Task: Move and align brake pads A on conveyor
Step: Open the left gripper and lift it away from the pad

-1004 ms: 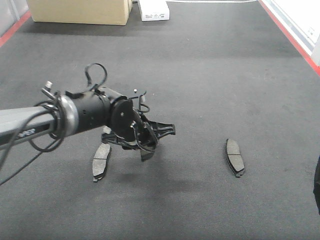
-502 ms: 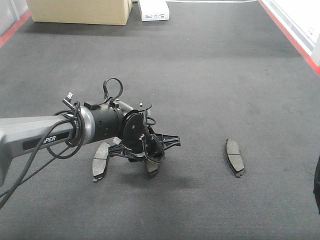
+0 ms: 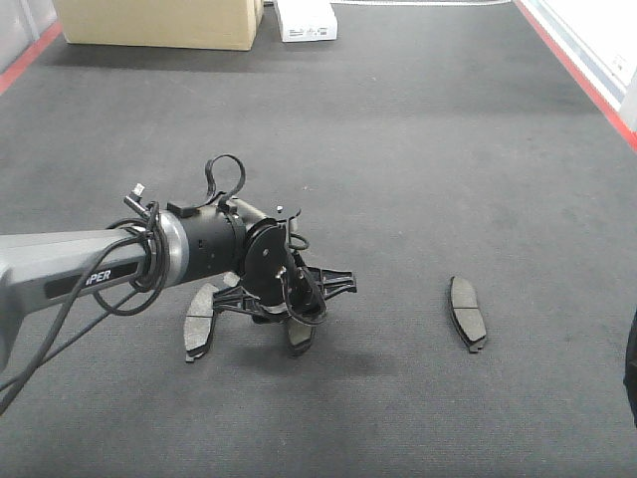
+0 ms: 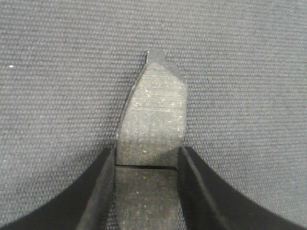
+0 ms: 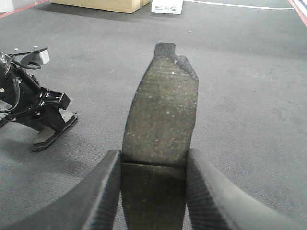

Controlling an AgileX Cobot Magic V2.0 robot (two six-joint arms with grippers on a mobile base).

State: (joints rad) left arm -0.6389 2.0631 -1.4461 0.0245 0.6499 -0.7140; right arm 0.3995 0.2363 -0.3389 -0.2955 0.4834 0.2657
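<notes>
My left jaws (image 4: 146, 191) clamp a pad (image 4: 153, 120) lying on the belt (image 4: 57, 72). My right jaws (image 5: 153, 191) grip another pad (image 5: 163, 110), held above the belt.

A: Where's the left hand (image 3: 299, 299)?
B: Lower left of frame, low over the conveyor (image 3: 418, 139), pad (image 3: 301, 336) between its fingers, tip at the belt.
A: Other pads?
B: One (image 3: 200, 319) just left of it, another (image 3: 467, 314) lower right. Cardboard box (image 3: 159, 22) top left.
</notes>
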